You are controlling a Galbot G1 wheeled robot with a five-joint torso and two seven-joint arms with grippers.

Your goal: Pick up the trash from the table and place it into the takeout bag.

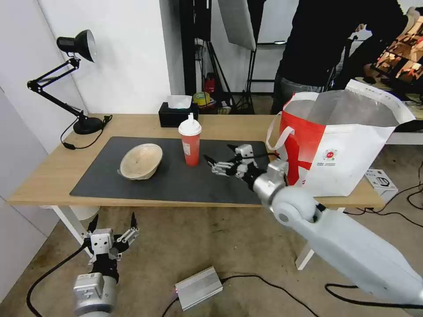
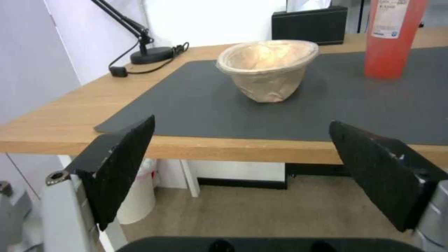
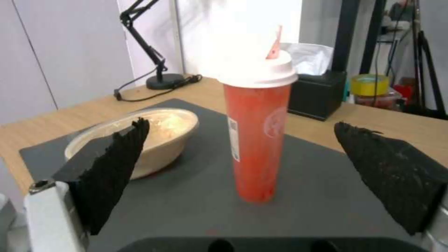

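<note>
On the table [image 1: 57,167], a red drink cup [image 1: 190,143] with a white domed lid stands upright on the dark grey mat [image 1: 176,185]. To its left lies a beige bowl [image 1: 141,160], tilted. My right gripper [image 1: 218,154] hovers open just right of the cup, level with it; the right wrist view shows the cup [image 3: 257,140] centred between its fingers and some way ahead, with the bowl [image 3: 173,129] beside it. The red-and-white takeout bag [image 1: 339,145] stands open at the table's right end. My left gripper [image 1: 113,222] hangs open in front of the table's front edge, facing the bowl [image 2: 267,70].
A black desk lamp [image 1: 75,44] and a black tissue box [image 1: 176,115] stand along the table's far side. On the floor lie a silver box [image 1: 198,288] and cables. A white bin [image 2: 140,199] sits under the table. A person [image 1: 317,44] stands behind the bag.
</note>
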